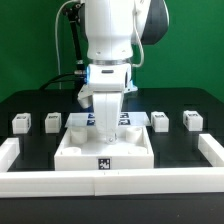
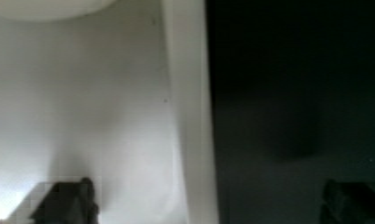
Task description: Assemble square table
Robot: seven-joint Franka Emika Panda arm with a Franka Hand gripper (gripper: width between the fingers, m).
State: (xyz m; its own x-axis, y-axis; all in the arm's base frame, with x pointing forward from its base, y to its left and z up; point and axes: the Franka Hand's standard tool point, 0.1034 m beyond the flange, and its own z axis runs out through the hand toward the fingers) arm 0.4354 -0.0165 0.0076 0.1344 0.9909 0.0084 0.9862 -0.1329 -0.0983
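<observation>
White plastic, the square table's top slab [image 1: 105, 148] lies flat on the black desk [image 1: 40, 100], directly under the hand [image 1: 105, 130]. A black-and-white tag [image 1: 103, 163] is on the slab's edge that faces the exterior camera. In the exterior view the hand is in plain sight below the arm's white wrist and reaches down at the slab's far side. The wrist view shows the slab [image 2: 77, 110] as a pale sheet whose raised rim [image 2: 189, 100] runs between the fingers of the hand [image 2: 205, 200]. One dark finger [image 2: 59, 203] hangs over the white surface and the other finger [image 2: 356, 195] over the dark desk [image 2: 290, 100]. The fingers are spread wide apart and grip nothing. To the exterior view's left of the hand stand the nearer left leg block [image 1: 52, 122] and, farther out, the outer left leg block [image 1: 20, 123]. To the exterior view's right stand the nearer right leg block [image 1: 160, 120] and the outer right leg block [image 1: 192, 120]. All four are apart from the slab. Just behind the hand lies the marker board [image 1: 133, 118], partly covered by the arm. Farther out, the front border rail [image 1: 120, 183], the left border rail [image 1: 8, 150] and the right border rail [image 1: 212, 150] frame the area.
</observation>
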